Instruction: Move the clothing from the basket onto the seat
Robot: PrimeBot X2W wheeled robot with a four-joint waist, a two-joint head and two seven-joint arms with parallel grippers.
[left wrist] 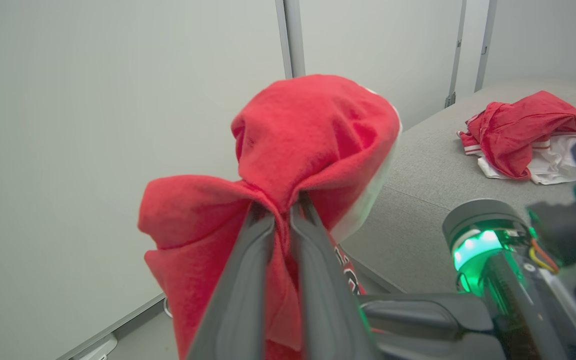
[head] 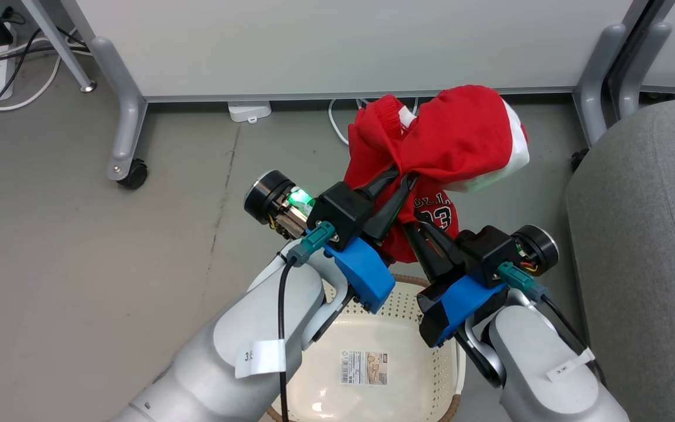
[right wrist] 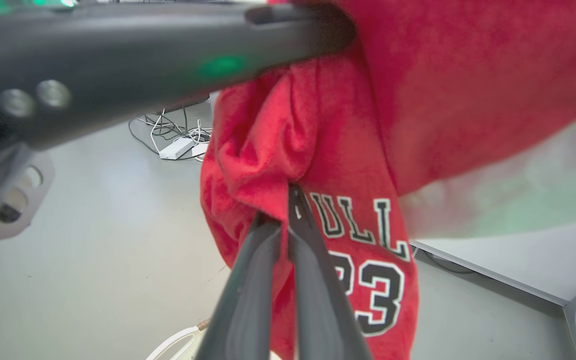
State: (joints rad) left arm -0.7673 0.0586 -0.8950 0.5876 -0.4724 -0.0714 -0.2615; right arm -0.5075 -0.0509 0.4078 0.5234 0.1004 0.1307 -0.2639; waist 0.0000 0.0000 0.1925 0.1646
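From the head, nearest the lens: pale left forearm (head: 244, 346) at lower left and pale right forearm (head: 539, 366) at lower right, both reaching up the picture. Between and beneath them, the cream basket (head: 403, 302) on the grey floor (head: 79, 264), with its label sticker (head: 364, 367) showing on the bare inner bottom. Above the basket, the left hand (head: 399, 176) with its dark fingers pinched shut on the bunched upper part of the red clothing (head: 454, 138). Just below it, the right hand (head: 418, 230) closed on the lower hanging part, beside the black lettering (head: 434, 212). Clothing lifted clear of the basket, hanging in the air above the floor, apart from the grey seat (head: 648, 234) at the right edge. From the left wrist, closest: the two long fingers of the left hand, clamped together on a fold of the red fabric, which balloons above the tips and droops on either side. Behind, further along the seat, a second red garment (left wrist: 528, 135) with white trim lying crumpled on the cushion. From the right wrist, closest: the right hand's own fingers, closed on a fold right beside "ULL" and "23". Across the top, blurred and dark, a finger of the left hand against the fabric. Further off on the floor, a tangle of white cables (right wrist: 175, 137).
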